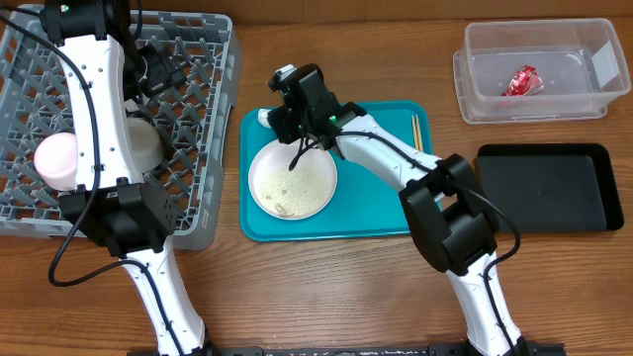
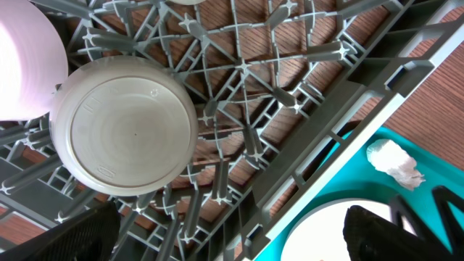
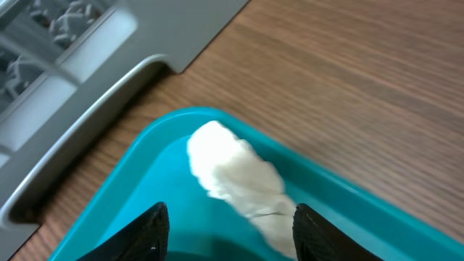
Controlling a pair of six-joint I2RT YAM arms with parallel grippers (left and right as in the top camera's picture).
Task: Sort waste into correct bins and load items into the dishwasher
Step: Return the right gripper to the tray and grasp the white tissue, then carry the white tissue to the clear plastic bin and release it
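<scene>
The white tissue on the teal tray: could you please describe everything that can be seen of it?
The tissue is a small, crumpled wad of soft white paper, lumpy and elongated, lying loose in the rounded corner of the teal tray nearest the grey rack. The right gripper hovers over it, jaws open on either side; whether they touch it is unclear.

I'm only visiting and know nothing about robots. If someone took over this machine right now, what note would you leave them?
Left gripper: open, empty, over the rack.
Right gripper: open, jaws either side of the tissue in the teal tray corner, not yet pinched.
Done: pink bowl and grey bowl in the rack; wrapper in the clear tub.
Left: tissue; plate with rice scraps; chopsticks on the teal tray. Black tray holds nothing.
</scene>
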